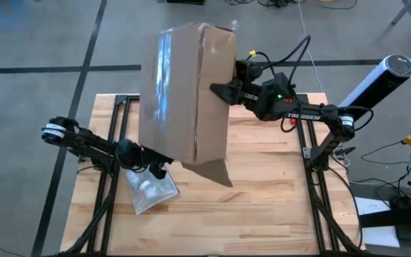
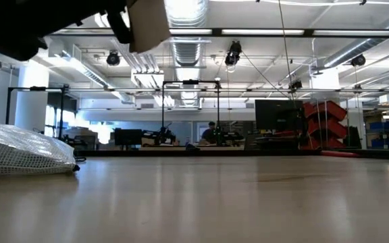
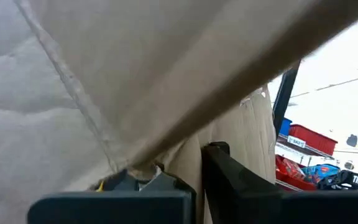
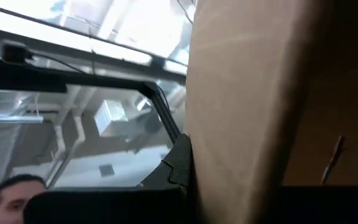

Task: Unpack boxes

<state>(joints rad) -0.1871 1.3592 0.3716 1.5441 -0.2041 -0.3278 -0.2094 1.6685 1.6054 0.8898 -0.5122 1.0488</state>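
A large brown corrugated cardboard box [image 1: 188, 96] with clear tape filled the upper centre of the overhead frame, lifted off the light wooden table [image 1: 262, 193], one flap hanging below it. The right gripper [image 1: 216, 88] was clamped shut on the box's right edge. The left gripper [image 1: 160, 171], at lower left beneath the box, was closed on a lower flap. Just below it a translucent grey-white zip pouch [image 1: 148, 191] lay flat on the table. The box hid much of the tabletop behind.
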